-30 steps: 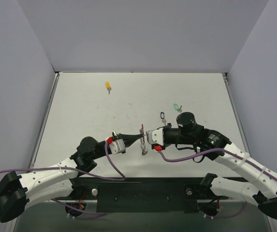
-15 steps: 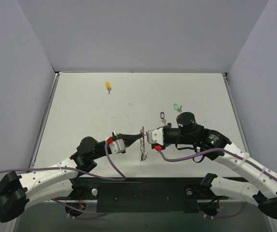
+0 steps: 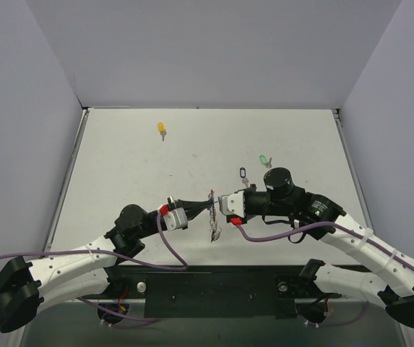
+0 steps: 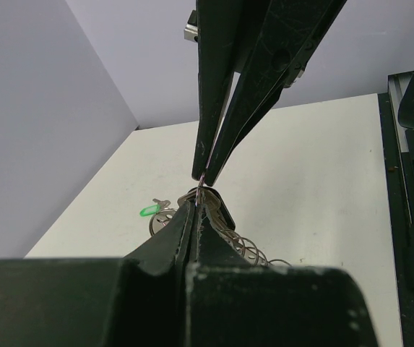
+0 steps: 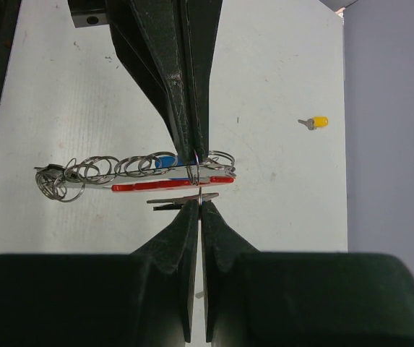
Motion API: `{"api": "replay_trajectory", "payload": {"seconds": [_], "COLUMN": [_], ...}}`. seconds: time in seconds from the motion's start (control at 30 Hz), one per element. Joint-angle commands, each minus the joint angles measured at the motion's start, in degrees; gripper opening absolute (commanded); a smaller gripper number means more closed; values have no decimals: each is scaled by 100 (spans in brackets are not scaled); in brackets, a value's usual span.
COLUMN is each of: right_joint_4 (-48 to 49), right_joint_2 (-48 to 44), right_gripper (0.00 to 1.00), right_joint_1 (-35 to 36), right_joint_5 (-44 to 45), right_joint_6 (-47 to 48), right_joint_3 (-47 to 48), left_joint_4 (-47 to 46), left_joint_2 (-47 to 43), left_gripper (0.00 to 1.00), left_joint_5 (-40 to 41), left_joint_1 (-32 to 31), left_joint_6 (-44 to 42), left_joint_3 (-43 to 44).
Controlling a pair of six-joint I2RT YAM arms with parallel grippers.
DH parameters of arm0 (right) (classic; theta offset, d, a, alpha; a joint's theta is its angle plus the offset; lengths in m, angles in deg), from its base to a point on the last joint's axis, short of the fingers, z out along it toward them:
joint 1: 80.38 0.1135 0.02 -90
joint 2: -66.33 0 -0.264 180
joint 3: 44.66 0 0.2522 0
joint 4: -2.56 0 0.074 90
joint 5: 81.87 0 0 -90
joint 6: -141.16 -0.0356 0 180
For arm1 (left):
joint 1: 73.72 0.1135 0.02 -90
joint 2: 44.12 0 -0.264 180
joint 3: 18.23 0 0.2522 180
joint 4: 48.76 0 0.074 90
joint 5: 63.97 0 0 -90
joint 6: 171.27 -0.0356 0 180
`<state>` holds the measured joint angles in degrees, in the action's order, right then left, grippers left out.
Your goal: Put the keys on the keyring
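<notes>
- White, faintly scuffed surface point(image 3: 120, 166), boxed in by plain lilac-grey walls point(image 3: 19, 108) at left, right and far side.
- Lying low with elbow bent, the left arm point(image 3: 84, 260), forearm aimed rightward at the keyring point(image 5: 170, 185); folded likewise, the right arm point(image 3: 351, 235), forearm aimed leftward, wrists facing each other across the keyring.
- Seen edge-on from the right wrist as a thin red bar, with a string of silver rings point(image 5: 91, 172) trailing from one end and a blue key point(image 5: 165, 161) tucked against it.
- Closed to a hairline gap, the left claw point(image 3: 208, 207), tips meeting on a silver ring at the keyring's left side.
- Closed to a slit as well, the right claw point(image 3: 216, 204), tips nipping a silver piece on the keyring's right side; both pairs of tips almost touching, thin silver ring between them.
- Far beyond the keyring and to its left, a yellow key point(image 3: 162, 129) flat on the surface, well apart from both claws.
- Beyond the keyring to its right, a green key point(image 3: 263, 160) on the surface; nearer the keyring on that same side, a small black-outlined tag point(image 3: 242, 173).
- Below the keyring toward the near edge in the top view, the string of silver rings hanging down; contact with the surface: cannot tell.
</notes>
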<state>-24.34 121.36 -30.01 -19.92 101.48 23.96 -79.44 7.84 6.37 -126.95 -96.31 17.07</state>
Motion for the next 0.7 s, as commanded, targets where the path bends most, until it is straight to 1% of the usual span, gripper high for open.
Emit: {"api": "replay_trajectory", "payload": {"seconds": [0.0,0.3,0.67], "right_joint_4": [31,-4,181], "right_joint_2": [-9,-18,-1], "right_gripper": [0,0,0], "right_joint_1": [61,61,69], "right_joint_5": [-183,-165,-209], "right_joint_6": [-93,-102,-242], "right_joint_3": [61,70,52], "left_joint_4": [-460,-433,-398], "left_joint_2": [-81,-81,-46], "left_gripper": [0,0,0], "left_joint_5": [76,68,-73], "left_joint_1": [-38,-38,-38], "left_joint_6": [-7,-33,-51], "left_joint_3": [52,52,78]}}
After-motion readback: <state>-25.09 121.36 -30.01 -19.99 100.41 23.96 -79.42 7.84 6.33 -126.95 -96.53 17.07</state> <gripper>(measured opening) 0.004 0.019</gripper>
